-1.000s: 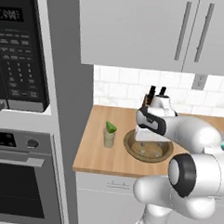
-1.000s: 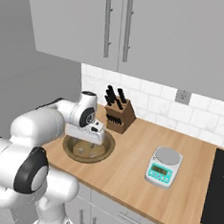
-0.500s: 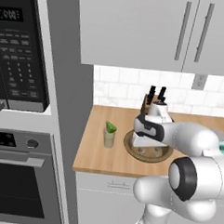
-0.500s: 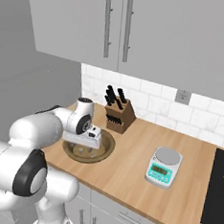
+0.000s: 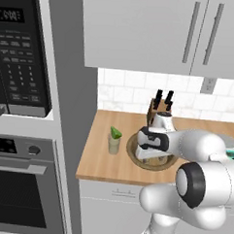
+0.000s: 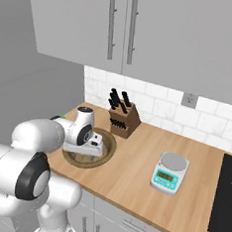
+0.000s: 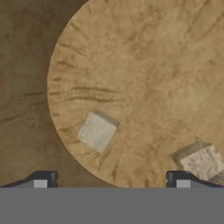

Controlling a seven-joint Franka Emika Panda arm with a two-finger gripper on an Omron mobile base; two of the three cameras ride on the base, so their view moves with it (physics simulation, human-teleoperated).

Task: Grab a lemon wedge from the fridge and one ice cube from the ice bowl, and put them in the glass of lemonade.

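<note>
Claw [image 7: 109, 179] spread wide, holding nothing, poised low over the ice bowl [image 5: 136, 156] on the wooden table [image 5: 99, 162]. Hand view: two ice cubes on the bowl floor, one [image 7: 97, 131] between the fingertips, another [image 7: 202, 161] beside the right tip. Glass of lemonade [image 5: 113, 144] stands just left of the bowl, lemon wedge [image 5: 116, 133] on top.

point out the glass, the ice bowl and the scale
glass [image 5: 113, 145], left base view, its clear side wall
ice bowl [image 6: 109, 141], right base view, its right rim
scale [image 6: 168, 173], right base view, its white body
</note>
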